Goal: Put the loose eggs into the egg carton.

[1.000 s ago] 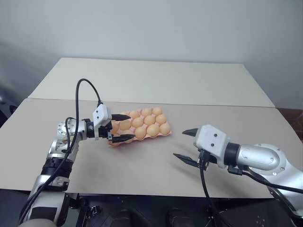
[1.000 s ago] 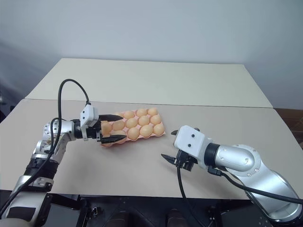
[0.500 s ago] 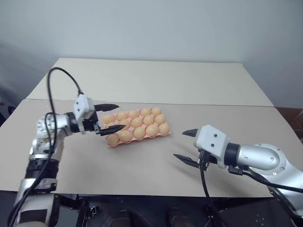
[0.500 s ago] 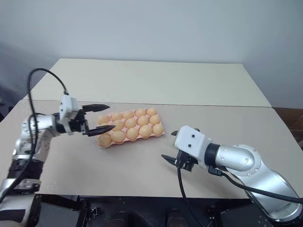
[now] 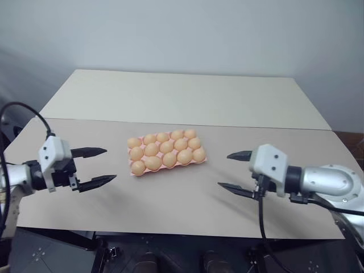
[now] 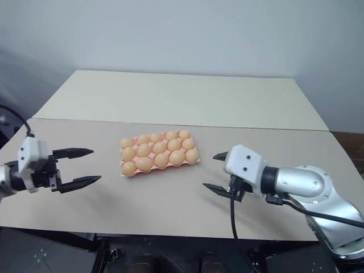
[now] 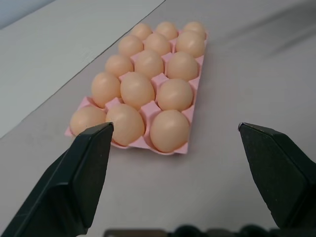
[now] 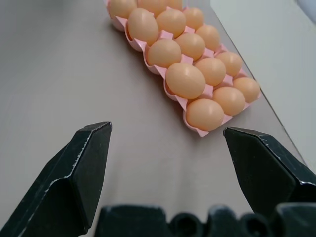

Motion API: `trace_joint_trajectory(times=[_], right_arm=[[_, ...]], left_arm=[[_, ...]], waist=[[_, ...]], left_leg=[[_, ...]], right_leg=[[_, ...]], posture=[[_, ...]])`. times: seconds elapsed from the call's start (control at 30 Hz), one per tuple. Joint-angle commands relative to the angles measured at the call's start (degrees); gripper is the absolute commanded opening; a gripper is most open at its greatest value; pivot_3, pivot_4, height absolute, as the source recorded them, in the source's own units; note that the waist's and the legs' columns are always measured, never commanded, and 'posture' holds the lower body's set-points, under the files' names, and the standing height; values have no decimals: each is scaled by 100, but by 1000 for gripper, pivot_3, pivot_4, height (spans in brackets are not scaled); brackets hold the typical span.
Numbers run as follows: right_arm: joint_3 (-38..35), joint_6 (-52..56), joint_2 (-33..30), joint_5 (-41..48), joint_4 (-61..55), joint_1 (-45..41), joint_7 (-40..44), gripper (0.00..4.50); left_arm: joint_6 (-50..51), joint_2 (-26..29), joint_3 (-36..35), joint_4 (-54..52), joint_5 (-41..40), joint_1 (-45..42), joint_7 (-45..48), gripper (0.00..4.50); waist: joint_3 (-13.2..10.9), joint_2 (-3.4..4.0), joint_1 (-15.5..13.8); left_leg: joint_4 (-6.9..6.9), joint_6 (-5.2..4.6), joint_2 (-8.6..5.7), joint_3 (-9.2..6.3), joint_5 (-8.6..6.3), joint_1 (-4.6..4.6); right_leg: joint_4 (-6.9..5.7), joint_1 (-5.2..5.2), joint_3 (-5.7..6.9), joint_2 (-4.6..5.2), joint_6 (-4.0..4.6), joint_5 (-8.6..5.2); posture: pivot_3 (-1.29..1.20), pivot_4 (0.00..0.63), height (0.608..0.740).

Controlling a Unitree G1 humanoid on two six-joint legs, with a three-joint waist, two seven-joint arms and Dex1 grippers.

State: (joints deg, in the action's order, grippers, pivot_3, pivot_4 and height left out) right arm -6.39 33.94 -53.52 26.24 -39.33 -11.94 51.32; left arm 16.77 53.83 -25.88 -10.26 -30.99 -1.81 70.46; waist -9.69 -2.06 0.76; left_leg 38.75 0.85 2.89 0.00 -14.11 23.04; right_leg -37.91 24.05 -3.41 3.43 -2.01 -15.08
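Note:
The pink egg carton lies at the middle of the table, and tan eggs sit in all the cups I can see. No loose eggs are in view. My left gripper hovers open and empty well to the left of the carton, pointing at its short end. Right of the carton, my right gripper is also open and empty, aimed at the other short end. Each wrist view looks between its own spread fingers along the carton's rows. Neither gripper touches the carton.
The carton rests on a beige table whose front edge runs just below both grippers. A second, lighter table butts against it behind, under a plain wall. A black cable loops off my left arm.
My left gripper has drawn back from the carton's left end, out to the left, still open. The right gripper has shifted a little to the right. The carton stays put.

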Motion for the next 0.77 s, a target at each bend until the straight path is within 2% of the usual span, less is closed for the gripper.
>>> trace_joint_trajectory(times=[0.03,0.17,0.33,0.77], right_arm=[[-513,-825,-220,-2,457,121,649,4221],[-647,-1473,-430,-145,1095,81,1144,4221],[-560,-1965,-505,-335,1678,-158,1355,4221],[-488,-2256,-553,-497,1890,-230,1519,4221]], left_arm=[[111,25,-536,-546,-188,407,-111,4388],[217,41,-911,-912,-215,901,-197,4388],[439,21,-1177,-1214,-355,1158,-288,4388],[1041,120,-1327,-1490,-712,1425,-398,4388]], waist=[[0,0,2],[0,0,8],[-1,1,13],[-1,1,12]], left_leg=[[0,-1,0,2,-1,1],[-1,-1,0,3,-1,-2],[-3,-1,0,10,-1,-14],[-8,-1,0,14,-1,-15]], right_leg=[[0,1,-1,0,0,0],[-2,3,-2,0,0,0],[-4,-4,-8,-1,0,0],[-4,-1,-13,-1,0,0]], posture=[[0,150,740],[0,150,740],[0,150,740],[0,150,740]])
